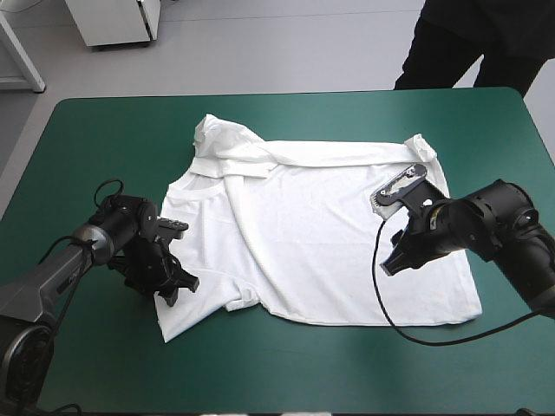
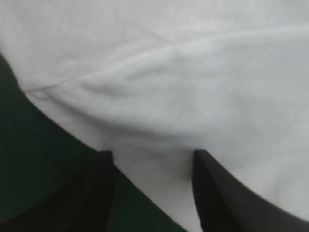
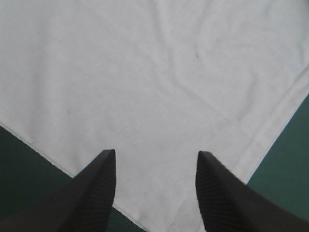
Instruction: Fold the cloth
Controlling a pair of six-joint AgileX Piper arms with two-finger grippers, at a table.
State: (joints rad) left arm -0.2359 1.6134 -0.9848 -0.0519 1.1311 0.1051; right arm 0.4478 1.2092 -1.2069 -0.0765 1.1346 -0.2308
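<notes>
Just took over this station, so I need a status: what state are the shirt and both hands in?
T-shirt: spread mostly flat on the table, far left sleeve bunched and turned in, not yet folded.
Left hand: open, at the T-shirt's near left corner, holding nothing.
Right hand: open, above the T-shirt's right side, holding nothing.

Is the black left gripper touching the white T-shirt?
Cannot tell: in the left wrist view the open left gripper straddles the T-shirt corner, contact unclear.
</notes>
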